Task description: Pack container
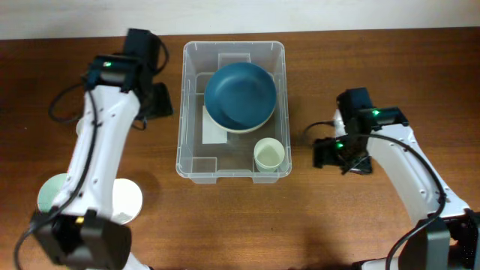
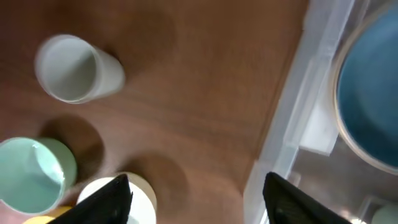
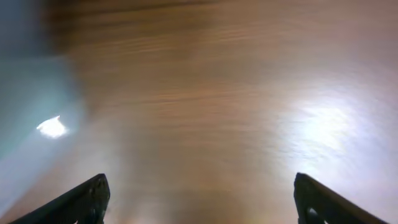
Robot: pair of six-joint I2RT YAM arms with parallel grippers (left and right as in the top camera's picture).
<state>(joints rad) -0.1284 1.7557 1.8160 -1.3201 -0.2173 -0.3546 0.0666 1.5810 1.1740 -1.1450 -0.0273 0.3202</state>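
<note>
On the wooden table [image 1: 247, 225], the container [image 1: 234, 46] sits; both jaws gape empty.

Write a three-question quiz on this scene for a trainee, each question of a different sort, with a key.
1. True or false: the blue bowl lies inside the container.
2. Which thing stands in the container corner nearest the right gripper? A. a pale cup B. a spoon C. a yellow plate
3. Fill in: the left gripper and the right gripper are both ___, with nothing held.

Key: 1 true; 2 A; 3 open.
</note>
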